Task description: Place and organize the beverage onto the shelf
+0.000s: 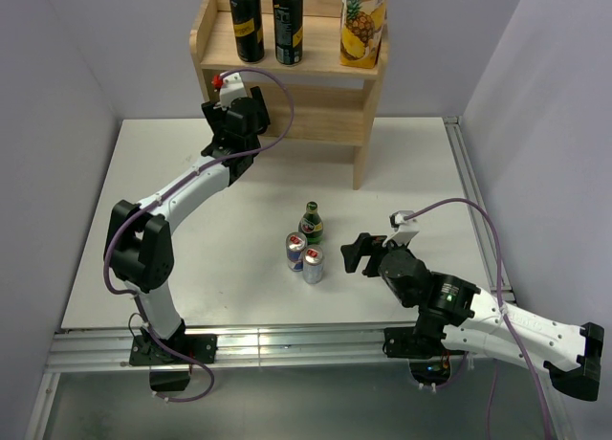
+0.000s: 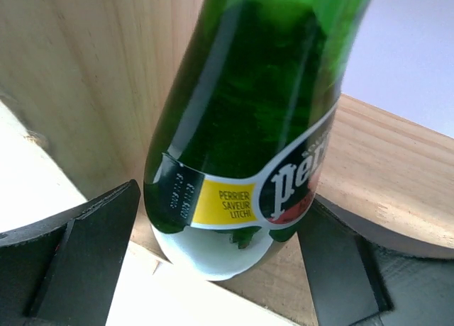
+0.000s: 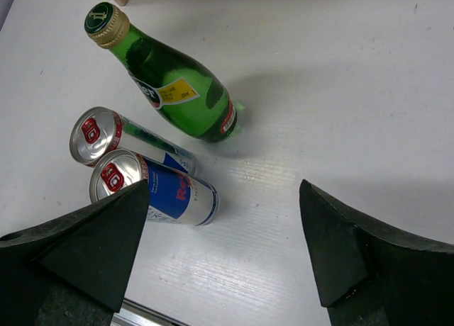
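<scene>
Place: a robotics lab cell.
Table: a plain white table [image 1: 411,172] serves as the work surface.
Walls: blank pale panels [image 1: 57,57] close in the table's left, far and right sides.
Frame: aluminium rails [image 1: 287,349] line the table's near and right edges.
Arms: a cabled left arm [image 1: 186,187] and right arm [image 1: 516,330] are bolted at the table's near edge.
Shelf: a small wooden shelf [image 1: 325,115] stands at the table's far edge.

Glossy green glass bottle [image 2: 248,113]; matt, grained pale wooden shelf [image 2: 85,71]; shiny slim blue-and-silver metal cans [image 3: 170,191]; smooth white table [image 3: 355,92].
</scene>
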Robot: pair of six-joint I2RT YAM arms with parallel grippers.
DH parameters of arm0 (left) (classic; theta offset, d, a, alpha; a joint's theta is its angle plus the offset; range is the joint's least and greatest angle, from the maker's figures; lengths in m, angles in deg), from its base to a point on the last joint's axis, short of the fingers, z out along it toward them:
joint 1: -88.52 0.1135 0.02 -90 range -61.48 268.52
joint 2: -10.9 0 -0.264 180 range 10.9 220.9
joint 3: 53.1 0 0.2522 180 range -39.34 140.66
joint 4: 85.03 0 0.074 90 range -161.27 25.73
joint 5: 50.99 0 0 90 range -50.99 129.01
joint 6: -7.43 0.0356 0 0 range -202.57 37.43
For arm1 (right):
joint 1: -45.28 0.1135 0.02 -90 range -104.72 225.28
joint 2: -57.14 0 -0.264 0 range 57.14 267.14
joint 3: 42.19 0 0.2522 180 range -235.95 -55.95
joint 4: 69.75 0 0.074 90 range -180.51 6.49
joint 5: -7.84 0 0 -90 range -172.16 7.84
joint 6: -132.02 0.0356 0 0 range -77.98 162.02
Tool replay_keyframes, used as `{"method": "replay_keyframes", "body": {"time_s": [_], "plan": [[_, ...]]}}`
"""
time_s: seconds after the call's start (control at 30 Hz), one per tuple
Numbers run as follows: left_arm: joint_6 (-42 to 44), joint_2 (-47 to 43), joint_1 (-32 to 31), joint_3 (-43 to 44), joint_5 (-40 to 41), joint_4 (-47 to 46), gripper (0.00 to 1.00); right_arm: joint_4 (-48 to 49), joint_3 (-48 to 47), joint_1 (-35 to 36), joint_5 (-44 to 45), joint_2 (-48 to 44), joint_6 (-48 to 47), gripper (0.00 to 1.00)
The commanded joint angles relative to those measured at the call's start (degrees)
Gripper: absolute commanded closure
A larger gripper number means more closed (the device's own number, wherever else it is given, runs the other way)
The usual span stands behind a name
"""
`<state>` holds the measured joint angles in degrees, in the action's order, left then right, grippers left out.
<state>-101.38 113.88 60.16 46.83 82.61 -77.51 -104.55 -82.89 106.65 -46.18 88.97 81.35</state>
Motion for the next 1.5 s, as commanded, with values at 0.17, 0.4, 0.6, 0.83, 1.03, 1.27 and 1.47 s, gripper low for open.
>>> {"method": "replay_keyframes", "body": {"time_s": [0.17, 0.4, 0.6, 0.83, 1.03, 1.27, 1.47], "plan": [[-0.2, -1.7, 1.5, 0.8, -3.7, -5.2, 0.03, 1.3, 0.4, 0.2, 1.5, -0.2, 0.1, 0.07], [1.6, -3.6, 1.4, -1.3, -9.0, -5.8, 0.01, 1.4, 0.6, 0.2, 1.5, -0.4, 0.0, 0.07], [2.8, -6.9, 1.5, -5.3, -12.9, -7.4, 0.01, 1.5, 0.8, 0.2, 1.4, -0.5, 0.3, 0.07], [4.6, -11.7, 1.4, -9.1, -17.7, -8.8, 0.01, 1.9, 1.2, 0.2, 1.0, -0.5, 0.4, 0.07], [4.7, -13.4, 1.4, -8.8, -20.8, -5.7, 0.01, 2.1, 1.1, 0.2, 0.8, -0.5, 0.5, 0.07], [1.0, -21.3, 1.4, -15.0, -25.4, -2.5, 0.01, 2.1, -0.1, 0.2, 0.7, -0.2, -0.6, 0.07], [-2.5, -33.8, 0.2, -26.7, -29.7, 0.2, 0.01, 7.8, -3.1, 0.2, -2.2, 3.7, -5.7, 0.07]]}}
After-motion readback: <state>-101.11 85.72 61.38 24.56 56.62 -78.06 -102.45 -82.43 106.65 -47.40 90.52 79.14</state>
